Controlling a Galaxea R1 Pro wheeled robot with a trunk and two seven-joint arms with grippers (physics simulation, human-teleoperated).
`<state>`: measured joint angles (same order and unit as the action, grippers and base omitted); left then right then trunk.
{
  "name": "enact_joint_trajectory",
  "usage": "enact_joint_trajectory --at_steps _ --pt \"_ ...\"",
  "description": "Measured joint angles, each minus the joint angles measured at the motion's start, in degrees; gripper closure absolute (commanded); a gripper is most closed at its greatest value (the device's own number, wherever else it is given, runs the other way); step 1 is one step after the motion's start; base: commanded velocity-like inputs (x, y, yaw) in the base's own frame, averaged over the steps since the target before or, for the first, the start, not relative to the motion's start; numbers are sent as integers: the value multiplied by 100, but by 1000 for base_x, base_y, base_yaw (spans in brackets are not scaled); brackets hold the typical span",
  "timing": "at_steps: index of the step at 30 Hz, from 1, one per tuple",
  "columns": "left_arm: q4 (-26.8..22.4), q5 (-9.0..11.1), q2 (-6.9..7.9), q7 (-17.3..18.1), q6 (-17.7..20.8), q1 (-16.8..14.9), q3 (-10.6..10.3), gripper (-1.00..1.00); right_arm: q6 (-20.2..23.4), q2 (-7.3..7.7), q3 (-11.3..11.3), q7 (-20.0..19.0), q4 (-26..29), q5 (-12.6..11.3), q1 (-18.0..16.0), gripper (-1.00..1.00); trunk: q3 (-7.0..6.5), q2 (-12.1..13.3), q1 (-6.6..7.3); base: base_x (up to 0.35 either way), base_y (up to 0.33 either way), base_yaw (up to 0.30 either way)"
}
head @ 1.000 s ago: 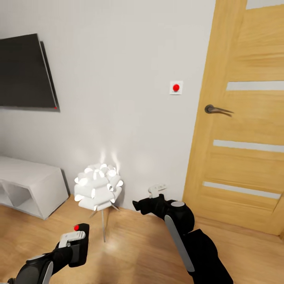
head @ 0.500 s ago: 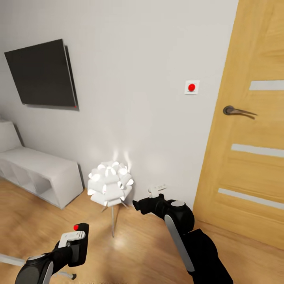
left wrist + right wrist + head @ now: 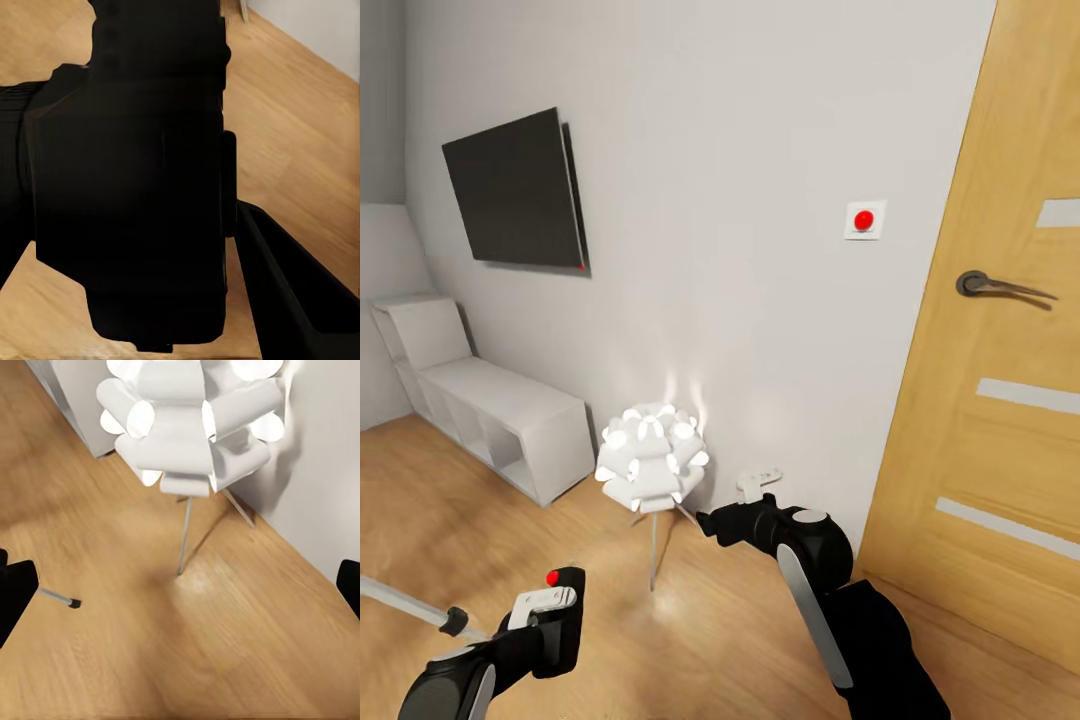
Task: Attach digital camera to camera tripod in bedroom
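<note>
The digital camera [image 3: 563, 628], small and black with a red round button on top, sits low at the left in the head view with my left gripper [image 3: 545, 612] shut on it. In the left wrist view the camera body [image 3: 127, 172] is dark and very close, with one black finger [image 3: 300, 296] beside it. My right gripper [image 3: 708, 522] hangs open over the wooden floor with nothing in it, and its fingertips [image 3: 11, 592] stand far apart. One silver leg of the camera tripod [image 3: 410, 603] with a black foot [image 3: 71, 602] comes in low at the left; the rest is out of view.
A lit white floor lamp [image 3: 652, 462] on thin legs stands by the wall, just ahead of the right gripper. White low shelving [image 3: 490, 410] runs along the wall under a black TV [image 3: 520, 190]. A wooden door [image 3: 1000, 350] stands at the right, a wall switch [image 3: 864, 219] beside it.
The head view has turned left, so lamp, TV and door slid right in the picture. A tripod leg has come into view at the lower left. Both arms keep their pose.
</note>
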<state>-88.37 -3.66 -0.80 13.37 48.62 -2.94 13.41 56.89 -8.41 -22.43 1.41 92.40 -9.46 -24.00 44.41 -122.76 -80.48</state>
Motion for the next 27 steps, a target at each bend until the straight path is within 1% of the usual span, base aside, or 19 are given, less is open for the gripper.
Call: enact_joint_trajectory --at_steps 3,8,12,27 --pt "3 27 -19 23 4 40 0 100 52 -5 1 1 0 0 -2 -100 2 0 0 -5 -110 280" --pt "4 3 -85 29 6 257 0 100 93 -17 -3 1 1 -4 0 -100 -85 199 109 -2 -47 283" --pt "1 -15 -108 34 8 345 4 100 106 -22 -4 2 2 -6 3 -100 -156 359 198 -1 -17 285" --pt "-4 19 -82 72 6 405 67 100 109 -5 -21 -8 2 -15 7 -100 -425 961 527 0 -3 285"
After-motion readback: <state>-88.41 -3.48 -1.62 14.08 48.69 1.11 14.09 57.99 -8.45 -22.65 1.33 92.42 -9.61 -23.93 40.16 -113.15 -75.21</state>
